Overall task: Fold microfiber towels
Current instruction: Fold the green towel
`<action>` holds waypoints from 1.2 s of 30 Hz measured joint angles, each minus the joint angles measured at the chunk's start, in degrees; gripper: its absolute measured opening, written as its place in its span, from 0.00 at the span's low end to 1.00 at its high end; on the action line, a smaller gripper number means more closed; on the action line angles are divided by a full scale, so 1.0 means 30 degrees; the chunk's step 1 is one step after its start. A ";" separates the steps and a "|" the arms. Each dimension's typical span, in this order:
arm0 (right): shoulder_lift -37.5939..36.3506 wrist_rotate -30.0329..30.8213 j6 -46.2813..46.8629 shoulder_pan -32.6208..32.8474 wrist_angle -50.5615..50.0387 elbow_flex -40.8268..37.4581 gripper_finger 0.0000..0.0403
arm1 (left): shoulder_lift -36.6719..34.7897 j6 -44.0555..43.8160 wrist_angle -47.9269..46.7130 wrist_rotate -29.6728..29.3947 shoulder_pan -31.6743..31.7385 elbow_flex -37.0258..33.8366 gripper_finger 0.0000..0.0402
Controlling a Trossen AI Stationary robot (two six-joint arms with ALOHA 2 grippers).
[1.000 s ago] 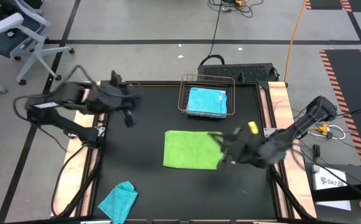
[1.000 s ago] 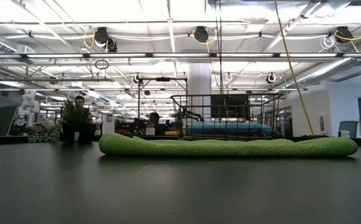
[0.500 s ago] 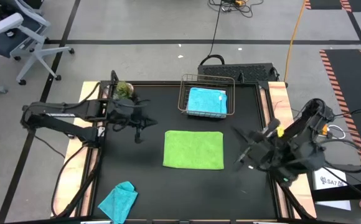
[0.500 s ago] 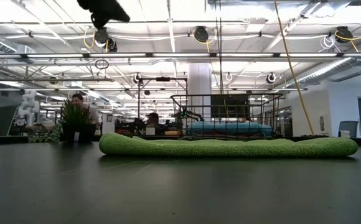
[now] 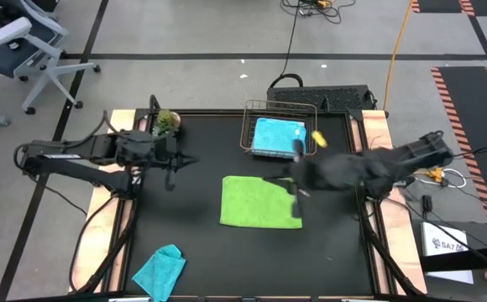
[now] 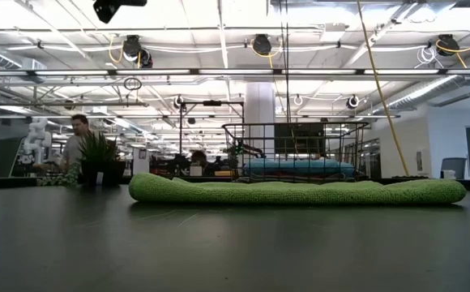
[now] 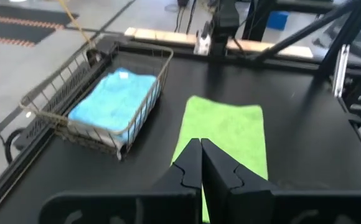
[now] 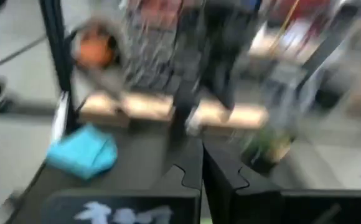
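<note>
Both claws shut and empty, the right claw (image 5: 297, 195) over the lime green towel (image 5: 259, 201), the left claw (image 5: 173, 168) beside it, should open before pinching an edge.

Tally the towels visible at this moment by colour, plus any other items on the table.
Lime green towel, folded flat mid-table: 1
Sky blue towel, in the wire basket: 1
Teal towel, crumpled at the near edge: 1
Wire basket: 1
Small plant: 1
Total: 5 items, 3 of them towels.
</note>
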 joint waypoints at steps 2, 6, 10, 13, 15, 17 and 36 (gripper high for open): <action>0.0762 -0.2366 0.1784 -0.1661 -0.2956 0.0948 0.00 | 0.0002 -0.0361 -0.0435 -0.0087 -0.0153 0.0000 0.00; 0.2862 -0.2979 0.3568 -0.3171 -1.0164 0.3406 0.00 | 0.0355 -0.1348 -0.1115 -0.0576 -0.0510 0.0000 0.00; 0.5371 -0.3668 0.4114 -0.3093 -1.4703 0.4967 0.00 | 0.1633 -0.1876 -0.1259 -0.1103 -0.1001 0.0000 0.00; 0.6784 -0.4107 0.5343 -0.2754 -1.8432 0.5074 0.00 | 0.3220 -0.2426 -0.1364 -0.1411 -0.1431 0.0000 0.00; 0.7277 -0.4568 0.6804 -0.2457 -2.0011 0.4494 0.00 | 0.4480 -0.2922 -0.1589 -0.1566 -0.1673 -0.0007 0.00; 0.7270 -0.4897 0.8291 -0.2011 -2.0171 0.3733 0.00 | 0.5779 -0.3674 -0.1470 -0.1586 -0.1941 -0.0007 0.00; 0.5563 -0.6656 1.3353 0.3365 -1.1883 -0.3897 0.00 | 1.4803 -0.1164 0.0206 -0.2827 -0.8255 0.0311 0.00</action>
